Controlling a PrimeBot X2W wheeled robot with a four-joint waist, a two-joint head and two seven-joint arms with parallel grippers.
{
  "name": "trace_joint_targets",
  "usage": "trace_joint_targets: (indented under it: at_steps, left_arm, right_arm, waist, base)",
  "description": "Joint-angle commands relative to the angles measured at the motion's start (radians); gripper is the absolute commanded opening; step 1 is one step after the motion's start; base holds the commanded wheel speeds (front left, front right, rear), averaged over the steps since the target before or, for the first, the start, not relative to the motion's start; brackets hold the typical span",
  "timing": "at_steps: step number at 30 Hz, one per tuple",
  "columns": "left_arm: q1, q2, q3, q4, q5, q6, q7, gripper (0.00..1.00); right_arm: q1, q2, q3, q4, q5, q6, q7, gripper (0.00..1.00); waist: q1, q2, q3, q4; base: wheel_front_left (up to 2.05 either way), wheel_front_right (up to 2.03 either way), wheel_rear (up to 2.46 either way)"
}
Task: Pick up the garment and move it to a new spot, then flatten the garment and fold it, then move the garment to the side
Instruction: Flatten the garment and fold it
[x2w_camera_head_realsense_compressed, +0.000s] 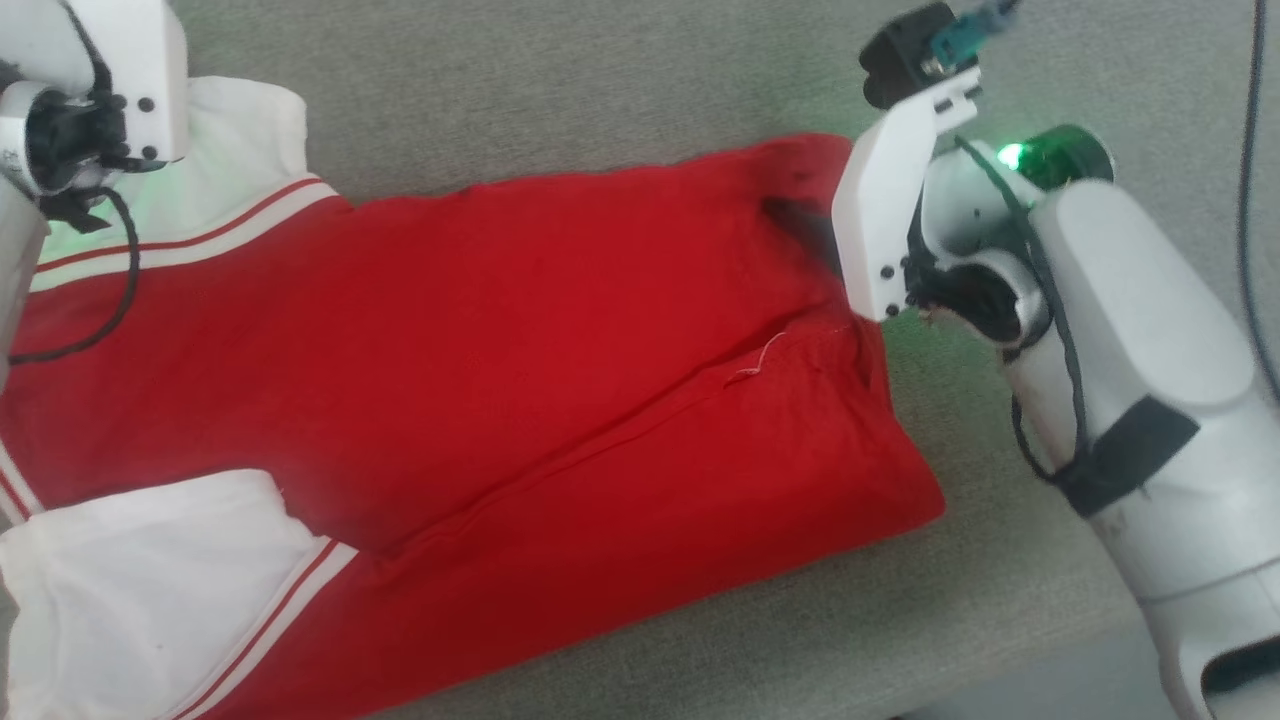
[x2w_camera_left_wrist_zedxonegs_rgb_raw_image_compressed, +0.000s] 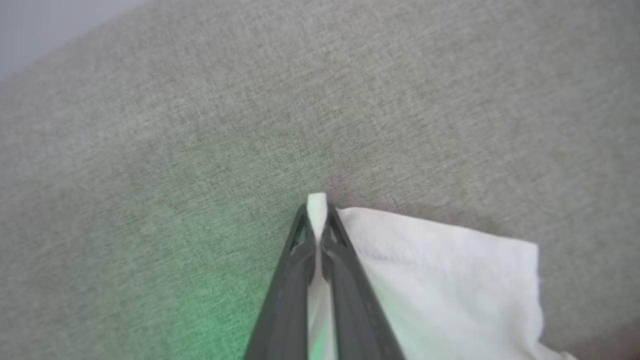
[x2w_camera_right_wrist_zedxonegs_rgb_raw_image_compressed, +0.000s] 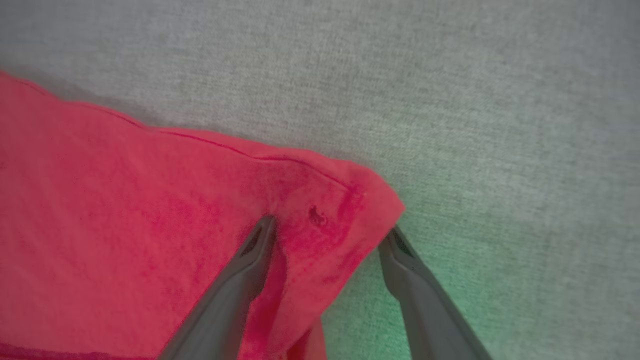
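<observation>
Your garment (x2w_camera_head_realsense_compressed: 560, 330) lies stretched across the grey surface (x2w_camera_head_realsense_compressed: 600, 90). Its long axis runs from your left to your right in the head view, with the sleeves at the left end and the hem at the right. Your left gripper (x2w_camera_left_wrist_zedxonegs_rgb_raw_image_compressed: 316, 210) is pinched tight on the edge of the white sleeve (x2w_camera_left_wrist_zedxonegs_rgb_raw_image_compressed: 440, 280), and a nub of white cloth pokes out past the tips. Your right gripper (x2w_camera_right_wrist_zedxonegs_rgb_raw_image_compressed: 330, 229) is spread wide at the hem corner (x2w_camera_right_wrist_zedxonegs_rgb_raw_image_compressed: 370, 200) on the far edge. The inner finger (x2w_camera_right_wrist_zedxonegs_rgb_raw_image_compressed: 250, 260) is down on the red cloth, and the outer finger (x2w_camera_right_wrist_zedxonegs_rgb_raw_image_compressed: 415, 280) sits just off the edge over bare grey. So that corner lies squarely between the jaws, and that is what the next move hangs on. By my read, closing here catches it, and you'd hold both ends of the far edge along the shirt's length. Go shallow and the hem could slip out.
</observation>
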Motion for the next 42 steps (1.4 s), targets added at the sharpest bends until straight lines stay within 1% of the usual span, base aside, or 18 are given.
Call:
trace_joint_targets:
  at_steps: [1, 2, 3, 4, 6, 11, 13, 18, 21, 23, 28, 30, 32, 34, 36, 39, 42]
  left_arm:
    - [0.027, -0.008, -0.019, 0.045, 0.011, -0.007, -0.006, 0.0]
    - [0.024, -0.016, -0.021, 0.053, 0.014, -0.011, -0.016, 0.0]
    - [0.018, -0.023, -0.021, 0.062, 0.013, -0.016, -0.026, 0.0]
    - [0.012, -0.03, -0.021, 0.071, 0.012, -0.021, -0.033, 0.0]
    - [0.003, -0.042, -0.021, 0.088, 0.011, -0.032, -0.048, 0.0]
    - [-0.025, -0.076, -0.011, 0.121, -0.007, -0.053, -0.066, 0.0]
    - [-0.031, -0.093, -0.018, 0.13, -0.013, -0.061, -0.04, 0.0]
    - [-0.048, -0.111, -0.034, 0.114, -0.014, -0.078, 0.004, 0.0]
    - [-0.037, -0.108, -0.049, 0.085, -0.004, -0.083, 0.023, 0.0]
    - [-0.029, -0.106, -0.05, 0.07, -0.007, -0.082, 0.03, 0.0]
    - [0.021, -0.069, -0.063, -0.044, -0.004, -0.057, 0.056, 0.0]
    - [0.05, -0.045, -0.062, -0.118, -0.01, -0.039, 0.069, 0.0]
    - [0.092, -0.007, -0.068, -0.202, -0.008, -0.008, 0.094, 0.0]
    - [0.14, 0.032, -0.067, -0.311, -0.019, 0.032, 0.122, 0.0]
    - [0.19, 0.081, -0.069, -0.438, -0.019, 0.081, 0.15, 0.0]
    - [0.28, 0.153, -0.067, -0.637, -0.026, 0.166, 0.188, 0.0]
    - [0.37, 0.223, -0.063, -0.822, -0.034, 0.258, 0.215, 0.0]
  right_arm:
    - [0.0, 0.014, 0.028, 0.06, 0.008, 0.0, 0.057, 1.0]
    - [-0.007, 0.014, 0.044, 0.082, 0.011, 0.0, 0.086, 1.0]
    - [-0.011, 0.013, 0.06, 0.098, 0.018, 0.0, 0.114, 0.45]
    - [-0.014, 0.01, 0.066, 0.114, 0.028, 0.0, 0.133, 0.0]
    - [-0.031, -0.001, 0.072, 0.129, 0.027, 0.0, 0.146, 0.0]
    - [-0.048, -0.024, 0.061, 0.119, 0.048, 0.0, 0.109, 0.0]
    - [-0.042, -0.044, 0.056, 0.108, 0.045, 0.0, 0.101, 0.0]
    - [-0.005, -0.107, 0.027, 0.057, 0.046, 0.0, 0.072, 0.0]
    - [0.033, -0.139, 0.005, 0.014, 0.048, 0.0, 0.07, 0.0]
    - [0.046, -0.15, -0.003, -0.003, 0.045, 0.0, 0.067, 0.0]
    - [0.127, -0.184, -0.06, -0.095, 0.036, 0.0, 0.079, 0.0]
    - [0.163, -0.191, -0.086, -0.137, 0.028, 0.0, 0.089, 0.0]
    - [0.204, -0.196, -0.11, -0.184, 0.023, 0.0, 0.107, 0.0]
    - [0.246, -0.202, -0.138, -0.237, 0.016, 0.0, 0.123, 0.0]
    - [0.296, -0.21, -0.171, -0.296, 0.007, 0.0, 0.145, 0.0]
    - [0.374, -0.218, -0.222, -0.387, -0.011, 0.0, 0.183, 0.0]
    - [0.457, -0.211, -0.271, -0.479, -0.03, 0.0, 0.218, 0.0]
  waist:
    - [0.0, -0.0001, 0.003, 0.014]
    - [0.0, -0.0001, 0.002, 0.019]
    - [0.0, -0.0001, 0.001, 0.025]
    - [0.0, -0.0001, 0.0, 0.03]
    - [0.0, -0.0001, -0.006, 0.042]
    - [0.0, -0.0001, -0.036, 0.08]
    - [0.0, -0.0001, -0.055, 0.1]
    - [0.0, -0.0001, -0.106, 0.158]
    - [0.0, -0.0001, -0.139, 0.19]
    - [0.0, -0.0001, -0.15, 0.2]
    - [0.0, -0.0001, -0.202, 0.24]
    - [0.0, -0.0001, -0.221, 0.252]
    - [0.0, -0.0001, -0.237, 0.263]
    - [0.0, -0.0001, -0.25, 0.276]
    - [0.0, -0.0001, -0.259, 0.288]
    - [0.0, -0.0001, -0.27, 0.303]
    - [0.0, -0.0001, -0.277, 0.311]
  base:
    - [0.0, 0.0, 0.0]
    - [0.0, 0.0, 0.0]
    - [0.0, 0.0, 0.0]
    - [0.0, 0.0, 0.0]
    - [0.0, 0.0, 0.0]
    - [0.0, 0.0, 0.0]
    - [0.0, 0.0, 0.0]
    - [0.0, 0.0, 0.0]
    - [0.0, 0.0, 0.0]
    - [0.0, 0.0, 0.0]
    - [0.0, 0.0, 0.0]
    - [0.0, 0.0, 0.0]
    - [0.0, 0.0, 0.0]
    - [0.0, 0.0, 0.0]
    - [0.0, 0.0, 0.0]
    - [0.0, 0.0, 0.0]
    - [0.0, 0.0, 0.0]
